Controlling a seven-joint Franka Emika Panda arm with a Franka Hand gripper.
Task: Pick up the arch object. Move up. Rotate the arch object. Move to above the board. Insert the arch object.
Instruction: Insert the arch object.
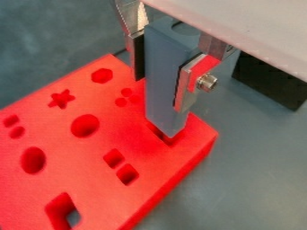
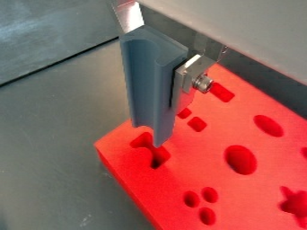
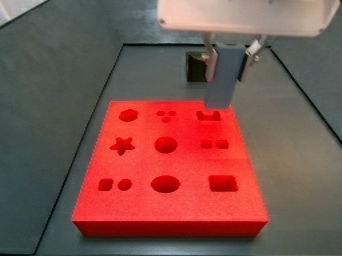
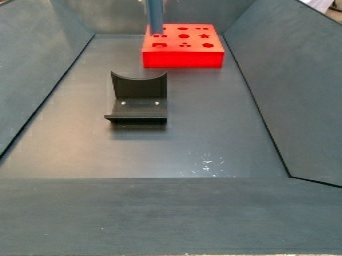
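The arch object (image 2: pixel 150 81) is a tall blue-grey block with a rounded groove down one side. It hangs upright, and my gripper (image 2: pixel 156 54) is shut on its upper part between silver fingers (image 1: pixel 192 85). Its lower end sits right at the arch-shaped recess (image 3: pixel 210 116) near a corner of the red board (image 3: pixel 187 205). Whether the tip is inside the recess I cannot tell. In both wrist views the arch object (image 1: pixel 168 81) stands over the board's (image 1: pixel 72 171) edge row. In a side view only the block (image 4: pixel 154 15) shows above the board (image 4: pixel 187 58).
The dark fixture (image 4: pixel 134 98) stands on the grey floor in front of the board, and shows behind the gripper as a dark shape (image 3: pixel 197 65). Sloping grey walls (image 4: pixel 54 90) enclose the floor. The board's other recesses include a star (image 3: pixel 122 146) and circles.
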